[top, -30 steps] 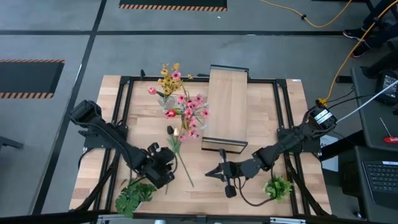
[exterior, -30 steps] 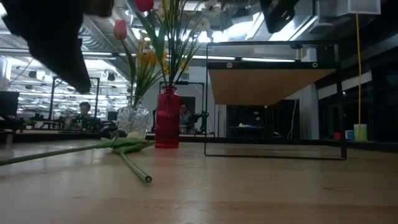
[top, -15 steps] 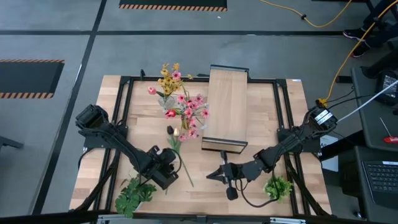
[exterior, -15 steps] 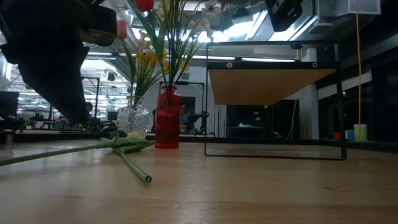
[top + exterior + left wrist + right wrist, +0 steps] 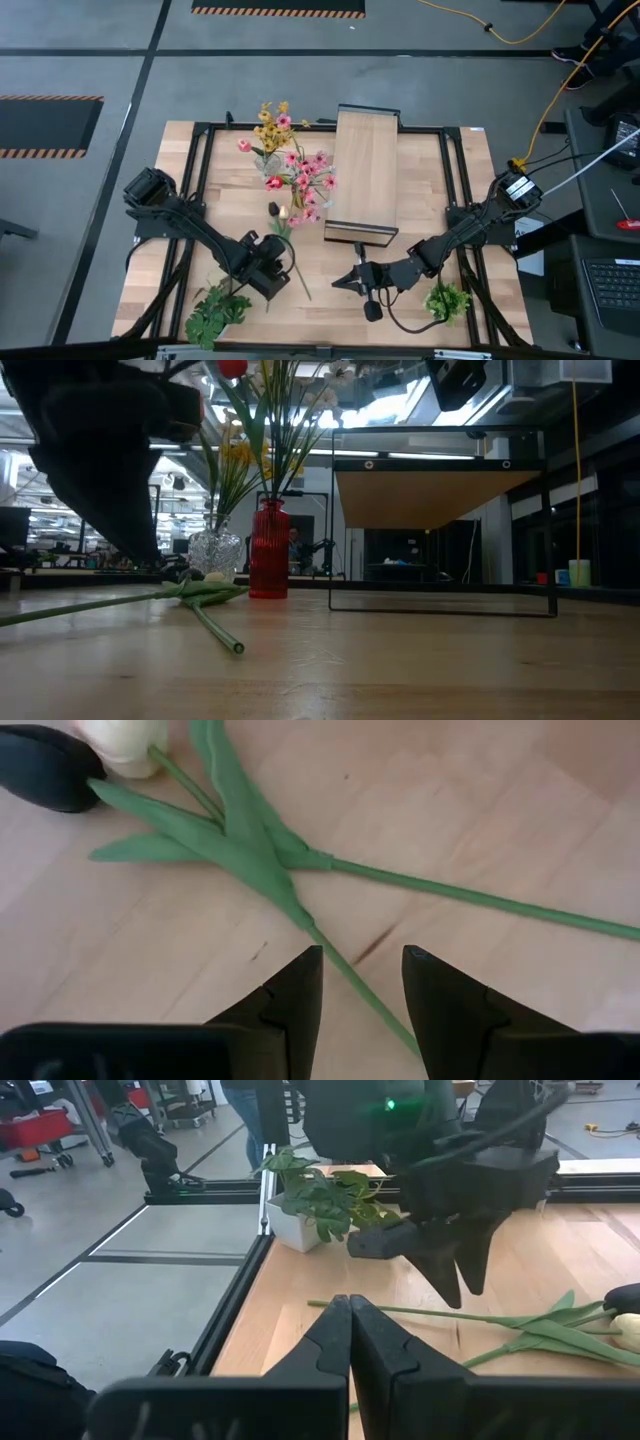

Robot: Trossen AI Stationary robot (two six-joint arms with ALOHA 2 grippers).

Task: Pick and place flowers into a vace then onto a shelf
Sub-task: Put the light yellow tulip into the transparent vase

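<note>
— While the left claw [image 5: 360, 982] hovers low over the tabletop [image 5: 420, 180], are its fingers spread?

— Yes, parted and empty, straddling a green stem of the loose flowers [image 5: 250, 850] lying flat on the wood.

— And the right claw [image 5: 350, 1335]?

— Pressed together, holding nothing, near the front edge beside the shelf [image 5: 365, 175].

— Where's the vace [image 5: 215, 552]?

— Behind the loose stems, just beside a red vase [image 5: 268, 550]; both hold upright flowers.
</note>
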